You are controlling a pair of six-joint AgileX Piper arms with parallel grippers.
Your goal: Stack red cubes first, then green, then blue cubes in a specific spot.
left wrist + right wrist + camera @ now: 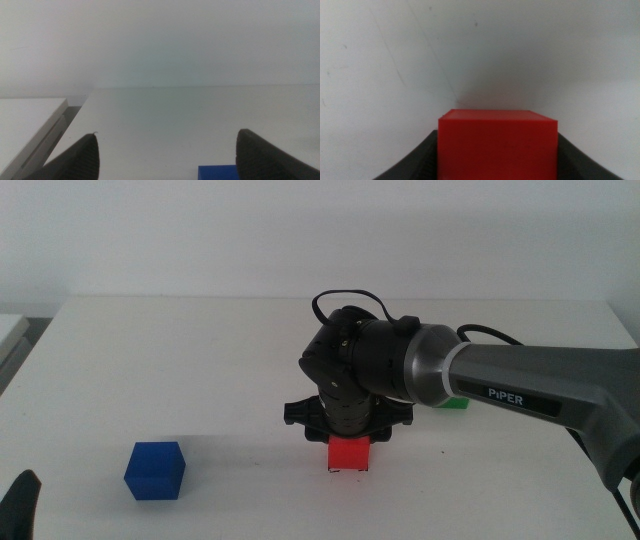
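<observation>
My right gripper [348, 442] points down at the middle of the table, shut on the red cube [348, 455], which sits at table level. In the right wrist view the red cube [496, 145] fills the gap between the dark jaws. The green cube [456, 403] lies behind the right arm, mostly hidden. The blue cube [155, 470] rests at the front left and shows as a sliver in the left wrist view [217, 172]. My left gripper [167, 150] waits, open and empty, at the bottom left edge [20, 505]. The corner marks show at the red cube's base.
The white table [200, 360] stretches back to a pale wall. A white box [25, 125] stands off the table's left edge. The right arm's grey link [540, 385] crosses the right half of the table.
</observation>
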